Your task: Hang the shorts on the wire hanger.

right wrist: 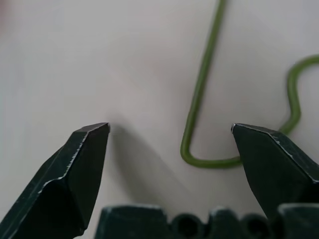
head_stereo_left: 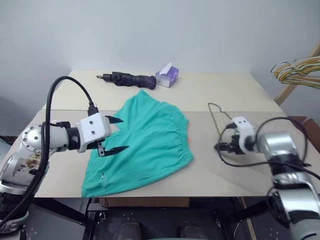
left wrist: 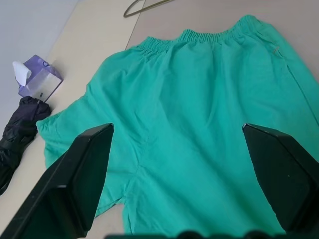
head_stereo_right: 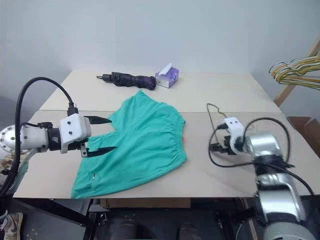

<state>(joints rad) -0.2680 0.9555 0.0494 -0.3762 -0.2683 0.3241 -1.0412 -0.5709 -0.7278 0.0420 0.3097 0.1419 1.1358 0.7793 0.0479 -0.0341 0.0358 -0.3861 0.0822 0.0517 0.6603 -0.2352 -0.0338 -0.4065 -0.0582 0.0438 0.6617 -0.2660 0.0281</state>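
The teal-green shorts (head_stereo_left: pixel 145 145) lie flat in the middle of the table, elastic waistband toward the right. My left gripper (head_stereo_left: pixel 121 134) hovers open over their left part, both black fingers (left wrist: pixel 75 184) spread wide above the fabric, holding nothing. The thin olive wire hanger (head_stereo_left: pixel 216 111) lies on the table to the right of the shorts. My right gripper (right wrist: pixel 169 128) is open just over the hanger's near end. A bent corner of the wire (right wrist: pixel 204 162) sits between its fingertips, close to one finger, and is not gripped.
A dark purple folded umbrella (head_stereo_left: pixel 127 78) and a purple tissue box (head_stereo_left: pixel 167 76) lie at the table's far side. A bundle of coloured hangers (head_stereo_left: pixel 297 70) hangs off a wooden frame at the far right. The table's front edge (head_stereo_left: pixel 210 194) runs just below the shorts.
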